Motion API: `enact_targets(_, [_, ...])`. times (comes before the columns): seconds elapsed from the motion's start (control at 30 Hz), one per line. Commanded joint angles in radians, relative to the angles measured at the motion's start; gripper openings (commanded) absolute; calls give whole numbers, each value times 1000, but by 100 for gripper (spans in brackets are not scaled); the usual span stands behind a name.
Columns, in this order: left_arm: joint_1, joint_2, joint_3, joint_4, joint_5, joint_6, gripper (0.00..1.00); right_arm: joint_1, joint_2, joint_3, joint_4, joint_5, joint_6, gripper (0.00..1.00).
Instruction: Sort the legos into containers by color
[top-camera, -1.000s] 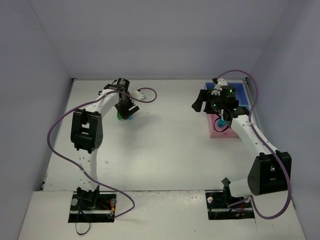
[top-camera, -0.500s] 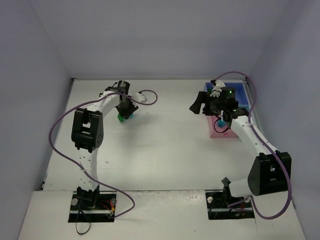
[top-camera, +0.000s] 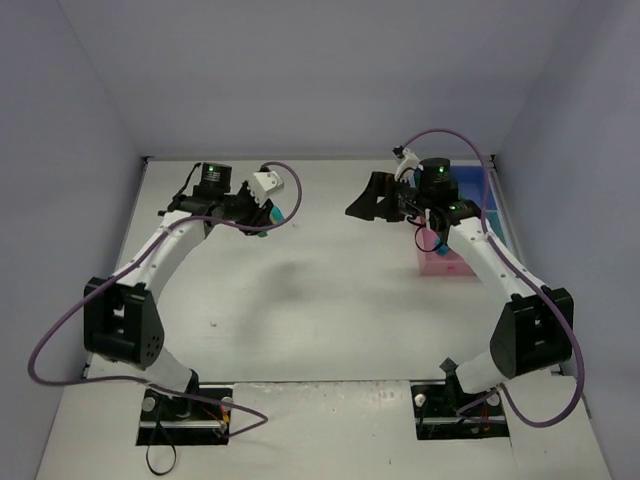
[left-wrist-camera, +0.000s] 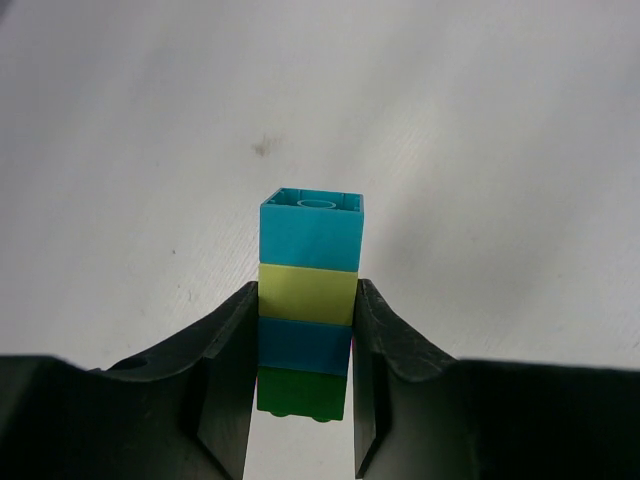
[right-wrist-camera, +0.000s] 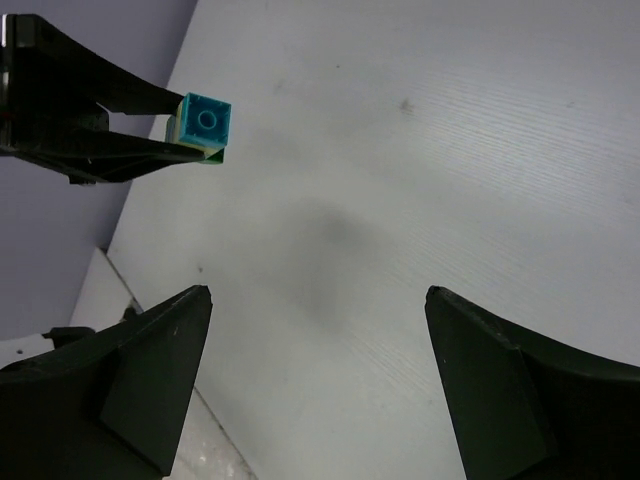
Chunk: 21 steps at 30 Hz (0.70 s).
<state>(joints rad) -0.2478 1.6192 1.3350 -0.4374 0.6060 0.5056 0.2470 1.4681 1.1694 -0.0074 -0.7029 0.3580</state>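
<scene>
- My left gripper (left-wrist-camera: 305, 335) is clamped on a lego stack (left-wrist-camera: 310, 255): cyan, yellow-green, blue, dark green, held above the table (left-wrist-camera: 480, 150).
- My right gripper (right-wrist-camera: 318, 370) is spread wide, empty, near the pink tray (top-camera: 447, 264).

left wrist view: brick stack (left-wrist-camera: 308, 290), sides of its lower bricks covered by fingers (left-wrist-camera: 225, 390) of the left hand (left-wrist-camera: 305, 310), themselves cut off at the bottom edge | top view: blue tray (top-camera: 493, 200) and pink tray (top-camera: 446, 263) partly behind the right arm (top-camera: 488, 262) — stack colours too small to tell | right wrist view: right hand (right-wrist-camera: 318, 295) cut off at the bottom — left hand by the left edge
</scene>
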Motion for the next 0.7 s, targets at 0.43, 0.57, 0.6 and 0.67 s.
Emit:
enact_targets(0.43, [-205,-255,-56,206,80,-15,17,192,167,263,70,-158,228,89])
enact_targets(0.57, [-209,-262,-56,209,72,-13,17,213,178,262,72,-150,231,81])
enact_targets(0.6, [-211,-263,-54,209,71,-13,17,215,178,262,72,-149,231,79])
enact_targets(0.67, [-211,-263,-56,209,71,-12,17,219,178,259,72,-147,231,72])
